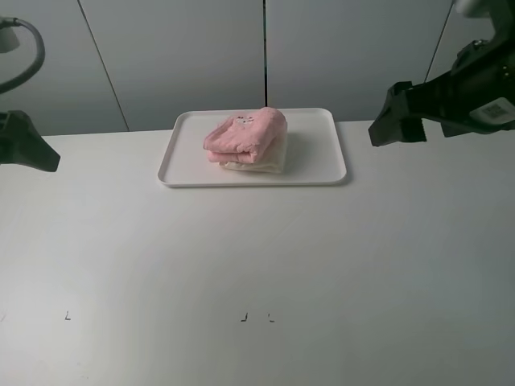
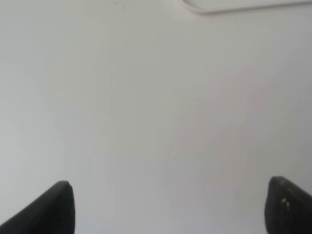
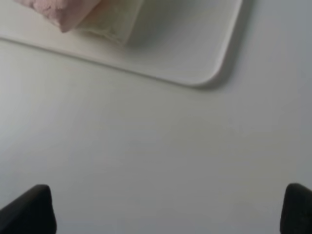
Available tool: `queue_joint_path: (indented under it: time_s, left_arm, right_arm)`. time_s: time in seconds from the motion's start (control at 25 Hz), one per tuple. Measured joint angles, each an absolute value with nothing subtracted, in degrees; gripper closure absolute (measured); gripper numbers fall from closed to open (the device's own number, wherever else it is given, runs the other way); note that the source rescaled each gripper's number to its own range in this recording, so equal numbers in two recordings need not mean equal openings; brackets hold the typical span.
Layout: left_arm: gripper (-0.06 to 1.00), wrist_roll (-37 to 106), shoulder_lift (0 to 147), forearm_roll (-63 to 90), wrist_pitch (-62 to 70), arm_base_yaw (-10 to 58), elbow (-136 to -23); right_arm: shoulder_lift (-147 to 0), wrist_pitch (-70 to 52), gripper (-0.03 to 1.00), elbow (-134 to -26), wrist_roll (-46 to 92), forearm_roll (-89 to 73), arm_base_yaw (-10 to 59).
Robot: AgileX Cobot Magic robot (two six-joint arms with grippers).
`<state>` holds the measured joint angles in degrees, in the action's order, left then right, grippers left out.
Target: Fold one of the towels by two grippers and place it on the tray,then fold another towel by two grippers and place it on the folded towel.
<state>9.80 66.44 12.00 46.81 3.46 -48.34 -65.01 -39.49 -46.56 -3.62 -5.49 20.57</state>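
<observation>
Both towels lay stacked, so the job looked finished; the sound move was to keep both arms clear. The folded pink towel [image 1: 245, 134] sat on the cream towel [image 1: 256, 164] mid-tray [image 1: 320, 153], near the table's far edge. The left gripper [image 2: 168, 207] and right gripper [image 3: 168, 209] stood spread, empty.

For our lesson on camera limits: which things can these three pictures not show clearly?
- Cream terry towel: mostly hidden under the folded pink terry towel, high view.
- Pink towel's label: too small to read.
- Flat white plastic tray: cut off by the left wrist view's edge.
- Left gripper: partly cut off, high view.
</observation>
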Motion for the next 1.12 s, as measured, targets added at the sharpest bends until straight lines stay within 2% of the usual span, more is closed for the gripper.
queue_joint_path:
  time_s: [0.2, 0.6, 0.88, 1.12]
  left_arm:
    - [-0.05, 8.8, 55.1, 11.8, 49.2, 3.5, -44.0]
    - [-0.05, 6.5, 34.6, 8.3, 55.0, 3.5, -35.9]
    - [-0.05, 6.2, 20.2, 7.6, 55.3, 3.5, -32.7]
    - [-0.06, 5.1, 11.9, 7.4, 57.7, 3.5, -31.0]
  right_arm:
    - [-47.3, -46.6, -0.03, -39.6, -4.5, -4.9, 20.6]
    - [-19.3, -60.7, -0.03, -34.4, -4.7, -2.7, 20.6]
    - [-8.2, -63.2, -0.03, -33.5, -4.4, -2.6, 20.6]
    - [-4.6, -64.1, -0.03, -31.8, -3.7, -2.5, 20.6]
